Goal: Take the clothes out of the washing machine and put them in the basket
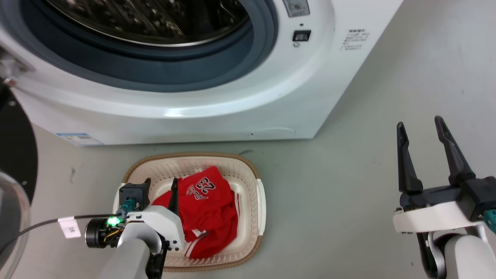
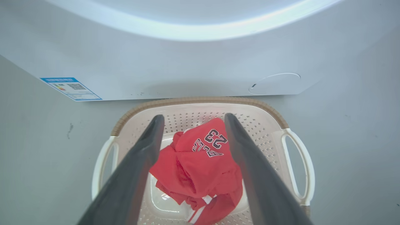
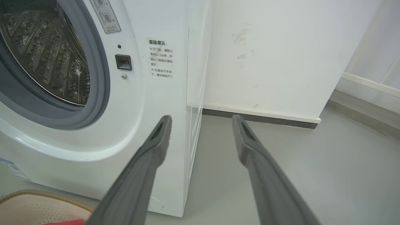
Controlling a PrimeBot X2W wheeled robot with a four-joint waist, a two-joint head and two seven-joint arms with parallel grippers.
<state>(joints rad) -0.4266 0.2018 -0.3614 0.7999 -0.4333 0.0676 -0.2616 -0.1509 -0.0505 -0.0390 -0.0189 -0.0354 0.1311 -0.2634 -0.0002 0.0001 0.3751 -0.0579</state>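
The red clothes (image 1: 209, 205) lie bunched in the cream basket (image 1: 193, 156) on the floor in front of the washing machine (image 1: 232, 104); the number 23 jersey (image 2: 212, 140) is on top. My left gripper (image 1: 162, 182) hangs open above the left part of the basket, and in the left wrist view its fingers (image 2: 140, 162) straddle the clothes (image 2: 200, 175) from above with nothing held. My right gripper (image 1: 419, 122) is open and empty over the bare floor to the right of the machine. Its porthole stands open, with the steel drum (image 1: 155, 19) partly in view.
The machine's black-rimmed glass door (image 1: 11, 162) is swung open at the far left. A black cable with a white tag (image 1: 69, 226) trails from my left wrist. In the right wrist view, a white wall with a dark baseboard (image 3: 259, 117) runs behind the machine's right side.
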